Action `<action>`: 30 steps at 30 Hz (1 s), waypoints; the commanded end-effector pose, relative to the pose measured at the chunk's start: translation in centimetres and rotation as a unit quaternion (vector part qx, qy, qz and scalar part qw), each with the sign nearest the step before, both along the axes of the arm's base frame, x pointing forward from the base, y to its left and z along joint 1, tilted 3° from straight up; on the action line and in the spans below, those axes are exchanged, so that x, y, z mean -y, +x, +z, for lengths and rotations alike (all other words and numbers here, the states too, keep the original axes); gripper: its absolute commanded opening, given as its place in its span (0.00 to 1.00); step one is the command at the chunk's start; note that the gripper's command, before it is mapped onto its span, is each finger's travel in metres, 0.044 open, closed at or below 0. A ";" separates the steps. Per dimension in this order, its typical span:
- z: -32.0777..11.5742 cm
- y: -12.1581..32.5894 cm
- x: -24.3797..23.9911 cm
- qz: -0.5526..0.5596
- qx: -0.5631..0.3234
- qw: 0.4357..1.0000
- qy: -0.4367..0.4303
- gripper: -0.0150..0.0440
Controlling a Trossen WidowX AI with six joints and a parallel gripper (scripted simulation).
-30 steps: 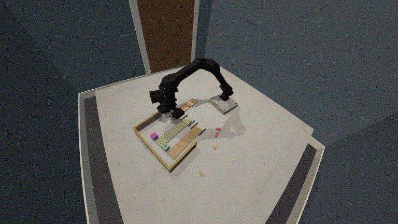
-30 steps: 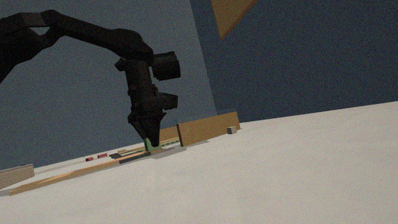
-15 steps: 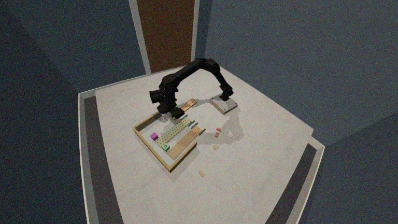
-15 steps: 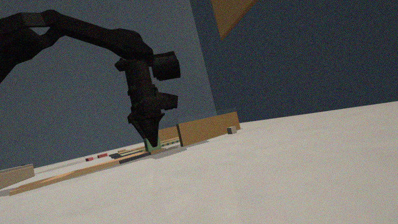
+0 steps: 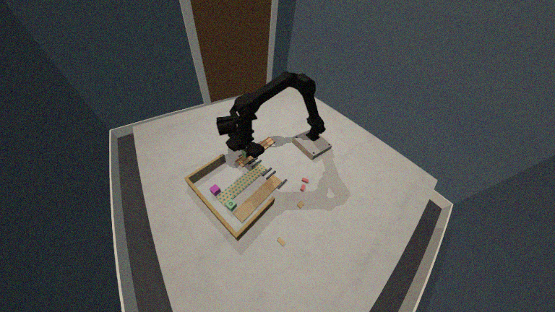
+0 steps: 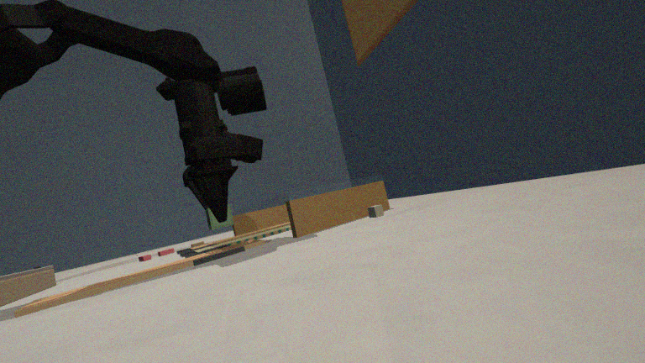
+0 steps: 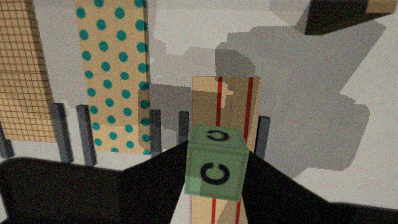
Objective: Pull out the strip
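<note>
My gripper (image 5: 248,153) (image 6: 219,219) (image 7: 215,151) is shut on the green cube (image 6: 228,218) (image 7: 216,167), which has a black C on its faces, and holds it above the table. Below it lies the strip with two red lines (image 6: 112,281) (image 7: 206,102) (image 5: 267,143). Most of this strip extends past the dark guide posts (image 7: 262,137) toward the arm's base; its far end is just beyond them. The teal-dotted strip (image 5: 242,183) (image 7: 114,75) and the fine-grid strip (image 5: 258,198) (image 7: 19,75) reach into the wooden-walled enclosure (image 5: 211,206) (image 6: 338,208).
Another green cube (image 5: 230,204) is at the inner end of the dotted strip, with a magenta cube (image 5: 214,189) nearby. Small red blocks (image 5: 305,180) and tan pieces (image 5: 280,241) lie outside the enclosure. A small grey cube (image 6: 375,211) sits outside the wall.
</note>
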State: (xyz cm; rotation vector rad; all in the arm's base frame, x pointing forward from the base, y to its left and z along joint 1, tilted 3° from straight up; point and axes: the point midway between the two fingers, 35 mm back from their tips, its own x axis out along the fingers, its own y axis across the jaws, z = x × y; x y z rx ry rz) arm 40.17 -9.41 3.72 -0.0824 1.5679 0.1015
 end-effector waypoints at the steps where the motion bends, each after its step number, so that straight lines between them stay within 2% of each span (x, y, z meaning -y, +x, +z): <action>1: 0.8 -2.0 -0.5 -0.001 -0.006 1.000 0.004 0.25; 9: 1.2 -3.0 -0.7 -0.001 -0.007 1.000 0.004 0.25; 30: 1.2 -10.2 -2.4 -0.002 -0.009 1.000 0.005 0.25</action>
